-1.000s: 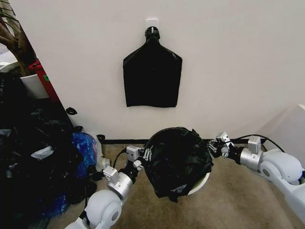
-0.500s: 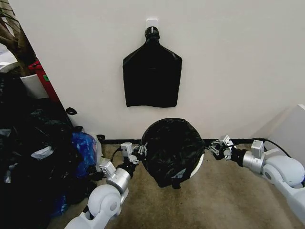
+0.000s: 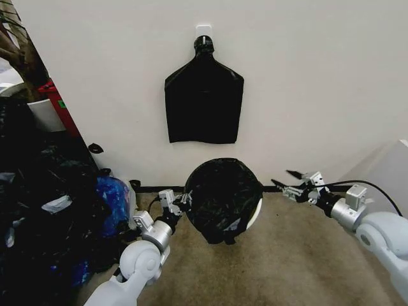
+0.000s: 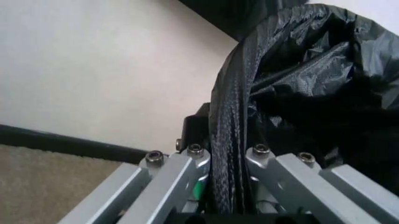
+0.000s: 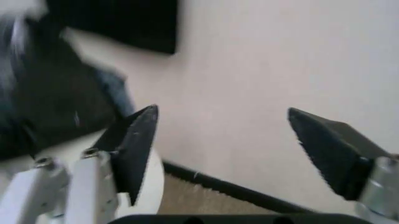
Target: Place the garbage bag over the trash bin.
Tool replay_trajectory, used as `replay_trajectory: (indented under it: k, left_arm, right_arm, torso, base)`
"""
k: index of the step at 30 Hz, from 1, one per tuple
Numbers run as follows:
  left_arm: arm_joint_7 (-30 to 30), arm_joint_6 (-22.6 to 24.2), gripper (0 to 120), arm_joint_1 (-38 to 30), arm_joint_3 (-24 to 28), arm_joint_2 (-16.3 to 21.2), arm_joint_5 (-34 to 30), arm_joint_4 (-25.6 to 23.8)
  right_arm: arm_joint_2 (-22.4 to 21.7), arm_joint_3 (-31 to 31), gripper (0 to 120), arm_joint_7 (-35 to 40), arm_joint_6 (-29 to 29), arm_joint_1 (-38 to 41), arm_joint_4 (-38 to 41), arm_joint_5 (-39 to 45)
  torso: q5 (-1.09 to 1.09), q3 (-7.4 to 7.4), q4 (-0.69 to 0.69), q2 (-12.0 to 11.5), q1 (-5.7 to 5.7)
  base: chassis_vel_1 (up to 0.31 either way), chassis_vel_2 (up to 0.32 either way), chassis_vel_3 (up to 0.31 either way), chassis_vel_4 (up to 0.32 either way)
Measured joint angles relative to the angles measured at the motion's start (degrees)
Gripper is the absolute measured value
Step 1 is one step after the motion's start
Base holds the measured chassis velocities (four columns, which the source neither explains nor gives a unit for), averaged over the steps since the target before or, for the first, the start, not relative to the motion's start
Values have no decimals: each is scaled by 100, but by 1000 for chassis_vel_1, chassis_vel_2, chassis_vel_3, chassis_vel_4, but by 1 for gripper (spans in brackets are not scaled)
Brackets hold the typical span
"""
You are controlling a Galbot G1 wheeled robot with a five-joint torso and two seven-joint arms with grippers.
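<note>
Your left gripper [image 3: 180, 201] is clamped on the garbage bag [image 3: 222, 197] at its nine o'clock edge. Your right gripper [image 3: 288, 180] has its fingers apart at three o'clock. The bag looks thin, light and slippery over the trash bin [image 3: 255, 215]; grip bunched film at the rim.

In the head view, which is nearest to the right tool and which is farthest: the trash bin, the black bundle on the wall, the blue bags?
From the right tool:
1. The trash bin, nearest, just to its left, its cream rim showing under the garbage bag.
2. The black bundle, up on the wall, hanging from a hook.
3. The blue bags, farthest, on the floor at the left, beyond the bin.
</note>
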Motion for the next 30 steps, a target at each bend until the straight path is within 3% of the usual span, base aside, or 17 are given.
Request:
replay_trajectory:
  k: [1,5,7,16,21,30]
  left_arm:
    - [0,0,4,0,0,0,0,0]
    - [-469,-142,4,-110,145,-33,212,-92]
    - [-674,-191,4,-174,208,-38,314,-156]
    - [-913,-287,4,-298,343,-34,753,-352]
    - [-922,-371,4,-266,411,-39,1186,-513]
    - [-922,-377,4,-210,417,0,1355,-641]
  right_arm:
    - [0,0,81,0,0,0,0,0]
    - [592,-279,97,2239,-577,-123,1351,1109]
    - [835,-434,100,2799,-700,-204,1798,1521]
    - [1218,-1012,96,2984,-823,-603,2018,1267]
    - [1343,-1566,80,2854,-773,-592,1993,597]
    - [1408,-1834,60,2764,-754,-503,1967,359]
  torso:
    - [0,0,0,0,0]
    - [-2,0,2,0,0]
    - [-3,0,1,0,0]
    - [0,0,0,0,0]
    - [0,0,1,0,0]
    - [0,0,1,0,0]
  base:
    - [0,0,0,0]
    - [0,0,0,0]
    - [0,0,0,0]
    - [0,0,0,0]
    - [0,0,0,0]
    - [0,0,0,0]
